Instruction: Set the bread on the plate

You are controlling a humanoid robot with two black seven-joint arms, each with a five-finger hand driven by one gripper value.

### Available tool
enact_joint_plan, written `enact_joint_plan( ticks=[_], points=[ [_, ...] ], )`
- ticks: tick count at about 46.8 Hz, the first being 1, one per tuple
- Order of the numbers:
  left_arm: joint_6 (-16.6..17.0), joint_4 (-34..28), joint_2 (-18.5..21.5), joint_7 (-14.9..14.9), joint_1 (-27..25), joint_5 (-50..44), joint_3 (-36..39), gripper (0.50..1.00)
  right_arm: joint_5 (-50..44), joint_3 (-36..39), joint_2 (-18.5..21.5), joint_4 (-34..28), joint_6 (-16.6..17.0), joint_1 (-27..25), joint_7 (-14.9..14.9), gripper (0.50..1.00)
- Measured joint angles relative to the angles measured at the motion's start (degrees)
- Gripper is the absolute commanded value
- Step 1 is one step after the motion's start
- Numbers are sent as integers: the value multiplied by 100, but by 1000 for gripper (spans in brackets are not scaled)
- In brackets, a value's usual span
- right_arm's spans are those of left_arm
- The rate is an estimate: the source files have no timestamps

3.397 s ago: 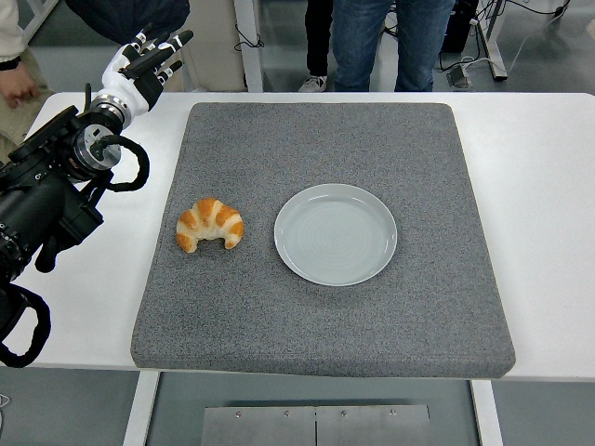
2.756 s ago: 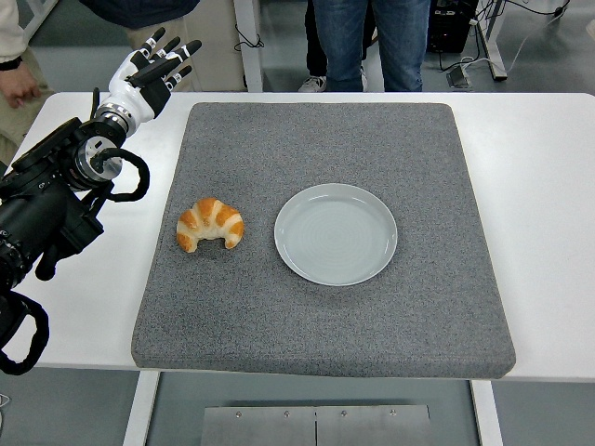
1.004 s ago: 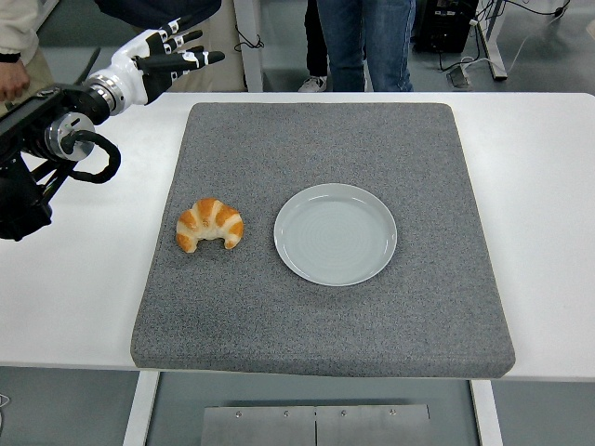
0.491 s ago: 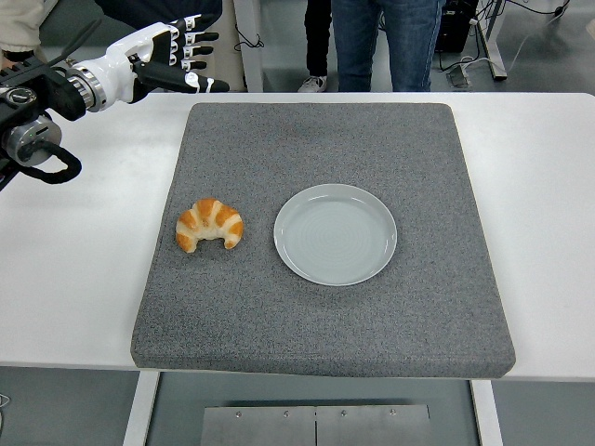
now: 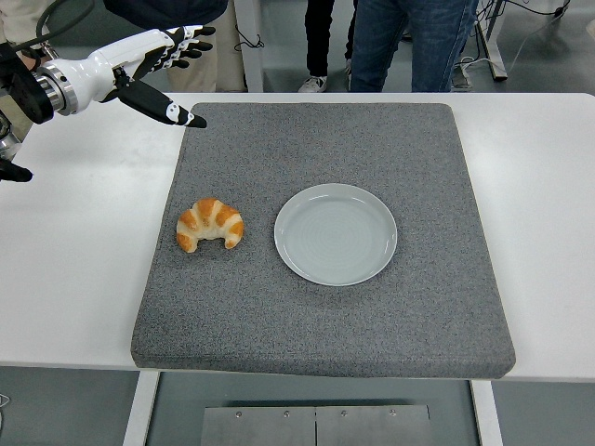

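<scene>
My left hand (image 5: 153, 65) has turned and moved across over the last few seconds: it was already raised near the table's far left corner with the forearm filling that side of the view, and now it reaches in from the top left, hovering above the far left corner of the grey mat (image 5: 446, 307). Its fingers are spread wide and hold nothing, the thumb pointing down toward the mat's corner. The bread (image 5: 210, 224), a croissant, has not shifted; it lies on the mat just left of the plate (image 5: 336, 234), near it but not touching. The plate is bare, so the task proper has not started. I read this as the approach phase: the arm is raised and turned inward, but the hand sits well apart from the croissant, farther back on the table. Next I would bring it nearer and down over the bread. My right arm is out of view. People stand beyond the table's far edge.
</scene>
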Motion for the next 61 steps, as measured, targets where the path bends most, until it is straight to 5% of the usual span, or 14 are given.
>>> enact_joint_plan(
  ticks=[10,27,42,61],
  points=[
    [-111,-499,330,-39,59,1193,132,974,0,0,0,0,0,1,0,1000],
    [-399,-1079,689,-73,105,1234,584,971,0,0,0,0,0,4,-3,1000],
    [-450,-1038,507,-78,355,1270,929,966,0,0,0,0,0,2,-1,1000],
    [-89,-688,-21,-78,616,1320,935,966,0,0,0,0,0,-1,1,1000]
  ],
)
